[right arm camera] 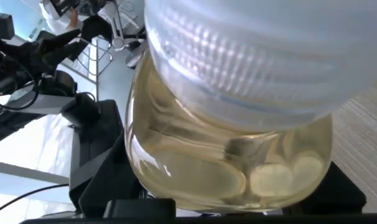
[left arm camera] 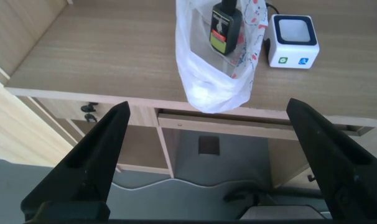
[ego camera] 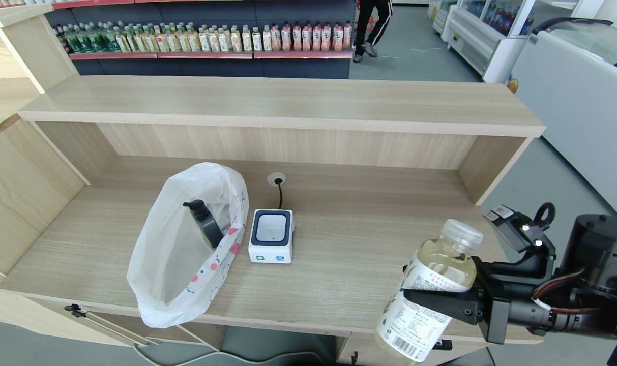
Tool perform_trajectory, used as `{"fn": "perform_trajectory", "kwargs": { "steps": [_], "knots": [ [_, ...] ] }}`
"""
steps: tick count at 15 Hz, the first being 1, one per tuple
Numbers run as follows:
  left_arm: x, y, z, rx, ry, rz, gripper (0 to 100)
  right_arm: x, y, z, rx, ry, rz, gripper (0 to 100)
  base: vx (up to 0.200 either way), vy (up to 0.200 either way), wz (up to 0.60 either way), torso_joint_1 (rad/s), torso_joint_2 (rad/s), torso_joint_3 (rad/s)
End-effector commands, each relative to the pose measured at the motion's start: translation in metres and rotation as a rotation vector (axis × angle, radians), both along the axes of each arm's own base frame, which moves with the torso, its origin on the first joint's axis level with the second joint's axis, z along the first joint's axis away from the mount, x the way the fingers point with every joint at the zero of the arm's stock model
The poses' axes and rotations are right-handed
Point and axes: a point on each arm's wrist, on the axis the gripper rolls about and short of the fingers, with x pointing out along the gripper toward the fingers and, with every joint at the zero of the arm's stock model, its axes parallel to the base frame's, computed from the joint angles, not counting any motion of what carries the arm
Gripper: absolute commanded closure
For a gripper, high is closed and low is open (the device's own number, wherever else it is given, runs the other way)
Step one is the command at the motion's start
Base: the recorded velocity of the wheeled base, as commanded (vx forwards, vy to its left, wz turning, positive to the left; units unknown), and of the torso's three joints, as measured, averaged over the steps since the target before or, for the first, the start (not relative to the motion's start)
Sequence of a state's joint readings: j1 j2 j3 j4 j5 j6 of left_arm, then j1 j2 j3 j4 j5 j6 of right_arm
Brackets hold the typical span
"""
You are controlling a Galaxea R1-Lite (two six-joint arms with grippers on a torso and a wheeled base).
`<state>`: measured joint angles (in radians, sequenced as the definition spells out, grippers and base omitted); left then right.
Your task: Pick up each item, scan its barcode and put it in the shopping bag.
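- Head view shows the right gripper [ego camera: 433, 301] by the near right edge of the table [ego camera: 349, 244], its jaws closed around the middle of a drink bottle [ego camera: 443, 267].
- This bottle is clear plastic with a pale yellow drink, a white cap and a white label. It is tilted, cap uppermost and base lowest, and a barcode [ego camera: 407, 345] shows near the base.
- Right wrist view looks along the same bottle [right arm camera: 226, 155] from close up, with the ribbed cap nearest and the pale liquid behind it.
- Well apart from the bottle, a white scanner [ego camera: 271, 235] with a dark-framed window sits near the middle of the table. A black cable [ego camera: 278, 195] runs from it to a round hole in the tabletop.
- A thin white shopping bag [ego camera: 186, 244] with coloured spots along its rim lies just beside the scanner on the robot's left, its mouth open.
- A dark pump bottle [ego camera: 206, 223] rests inside the bag, against the side nearest the scanner.
- Left wrist view shows the left gripper [left arm camera: 204, 168] off the table's near edge, its jaws spread wide and holding nothing. The bag [left arm camera: 204, 87], pump bottle [left arm camera: 226, 28], scanner [left arm camera: 292, 40] and table [left arm camera: 101, 56] lie beyond it.
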<state>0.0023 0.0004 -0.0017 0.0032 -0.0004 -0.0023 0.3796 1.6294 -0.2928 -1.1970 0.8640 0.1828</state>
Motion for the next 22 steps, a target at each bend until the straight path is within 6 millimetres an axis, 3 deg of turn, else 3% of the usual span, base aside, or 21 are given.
{"fn": "perform_trajectory", "kwargs": {
  "steps": [1,6,12,22],
  "knots": [
    [0.0,0.0,0.0,-0.001,0.0,0.0,0,0.007,0.005,-0.007,-0.009,0.021,0.01,100,0.0,0.0,0.0,0.0,0.0,0.0],
    [0.0,0.0,0.0,-0.001,0.0,0.0,0,0.03,0.017,-0.001,0.009,-0.02,0.019,100,0.0,0.0,0.0,0.0,0.0,0.0],
    [0.0,0.0,0.0,-0.001,0.0,0.001,0,0.024,0.032,0.003,0.022,-0.042,0.088,100,0.0,0.0,0.0,0.0,0.0,0.0],
    [0.0,0.0,0.0,-0.001,0.0,0.0,0,0.025,0.036,0.006,0.03,-0.053,0.1,100,0.0,0.0,0.0,0.0,0.0,0.0]
  ]
}}
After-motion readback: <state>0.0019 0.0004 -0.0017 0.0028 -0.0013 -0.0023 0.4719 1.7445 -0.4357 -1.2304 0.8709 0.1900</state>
